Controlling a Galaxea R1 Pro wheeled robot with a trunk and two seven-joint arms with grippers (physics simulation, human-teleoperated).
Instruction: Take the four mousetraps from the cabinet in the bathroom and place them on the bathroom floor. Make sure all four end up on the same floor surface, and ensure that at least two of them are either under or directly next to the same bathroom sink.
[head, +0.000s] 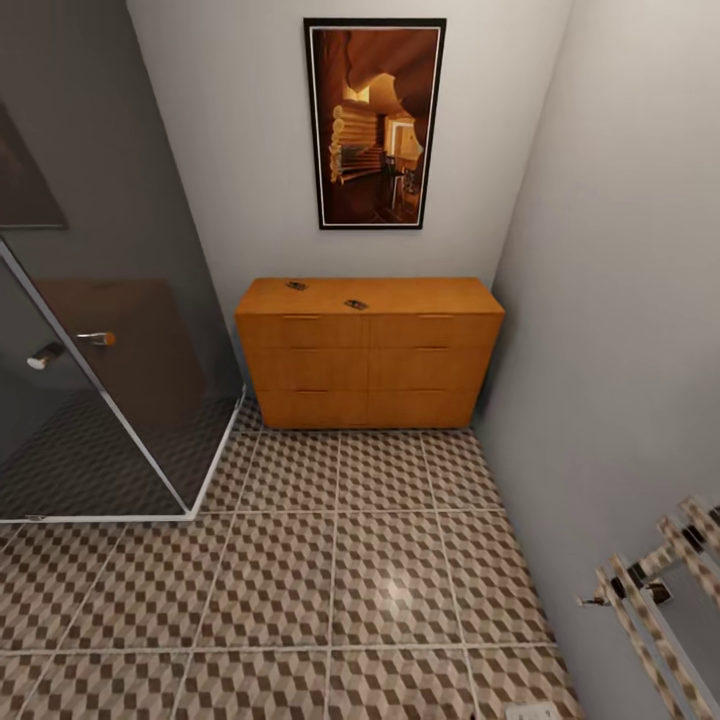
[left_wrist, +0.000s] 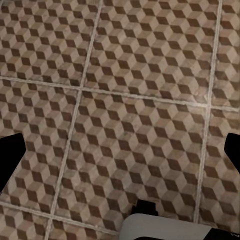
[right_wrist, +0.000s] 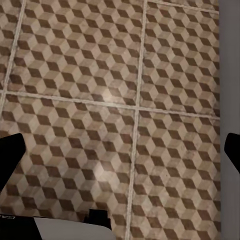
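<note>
Lying flat on the wooden cabinet (head: 369, 365), two traps (head: 296, 285) (head: 356, 304); both jaws spread over cube-patterned floor (head: 330, 580).

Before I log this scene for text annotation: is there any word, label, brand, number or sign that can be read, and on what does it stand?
None can be read.
Framed picture on the wall: an orange-brown image, no lettering.
Cabinet: plain drawer fronts, no label.
Two mousetraps on the cabinet top: too small to show any print.
Bathroom floor: cube pattern, no text.
Right wrist view: a faint pale mark at the lower corner, too blurred to read.
</note>
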